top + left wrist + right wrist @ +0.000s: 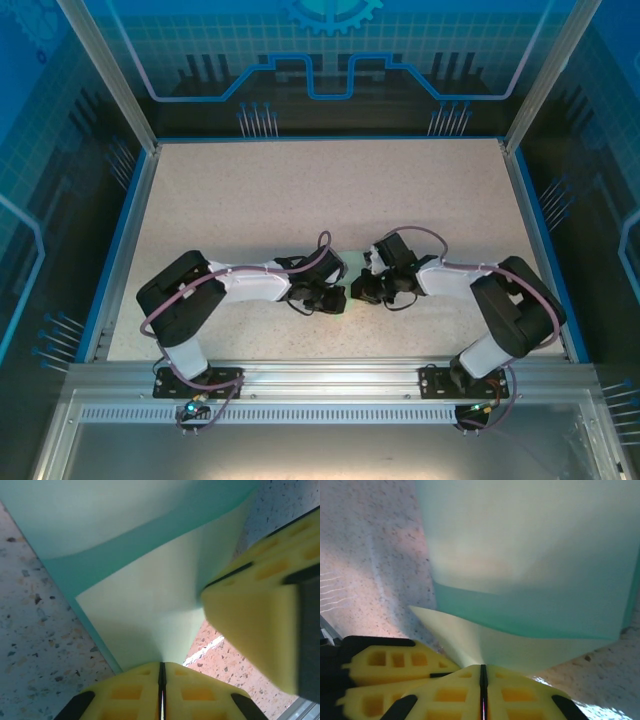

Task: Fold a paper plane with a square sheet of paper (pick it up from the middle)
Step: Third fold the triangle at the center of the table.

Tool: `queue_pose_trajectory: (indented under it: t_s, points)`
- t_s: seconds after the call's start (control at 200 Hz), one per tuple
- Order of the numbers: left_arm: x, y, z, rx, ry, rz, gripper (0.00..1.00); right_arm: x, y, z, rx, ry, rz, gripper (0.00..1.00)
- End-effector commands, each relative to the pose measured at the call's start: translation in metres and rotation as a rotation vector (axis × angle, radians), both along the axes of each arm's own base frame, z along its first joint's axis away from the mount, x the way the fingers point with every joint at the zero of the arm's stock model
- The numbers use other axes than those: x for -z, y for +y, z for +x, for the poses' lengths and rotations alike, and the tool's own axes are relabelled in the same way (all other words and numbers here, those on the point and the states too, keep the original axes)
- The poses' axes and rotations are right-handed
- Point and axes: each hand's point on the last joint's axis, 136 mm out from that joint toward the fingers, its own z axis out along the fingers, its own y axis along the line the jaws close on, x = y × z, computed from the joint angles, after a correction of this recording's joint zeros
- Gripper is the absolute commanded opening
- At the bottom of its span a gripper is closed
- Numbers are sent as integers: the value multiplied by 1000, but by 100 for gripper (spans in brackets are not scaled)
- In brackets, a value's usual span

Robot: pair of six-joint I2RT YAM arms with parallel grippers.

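We see a robotics lab cell: a left arm [240, 283] and a right arm [470, 280] bolted to a slotted metal rail [330, 378] at the edge of a speckled bench [330, 190], fenced by aluminium posts [112, 72] and blue panels [420, 40] printed with circuit lines and a gear.

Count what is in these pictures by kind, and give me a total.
paper sheet: 1
grippers: 2, the left gripper and the right gripper
speckled table: 1
Total: 4
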Motion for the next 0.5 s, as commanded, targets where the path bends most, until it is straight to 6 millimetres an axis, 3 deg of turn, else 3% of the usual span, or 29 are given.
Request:
queue_pose_trajectory:
  t_s: [0.0,0.14,0.32,0.495]
  points:
    - [3,3,3,-19,4,20,13,0,14,-3,-28,13,27,10]
    - [7,5,2,-19,9,33,12,11,10,-3,-25,29,-14,10]
    - [17,18,-2,-21,21,102,8,28,-8,5,26,49,-76,10]
    - [33,34,-13,-24,53,158,4,28,-19,18,76,49,-60,10]
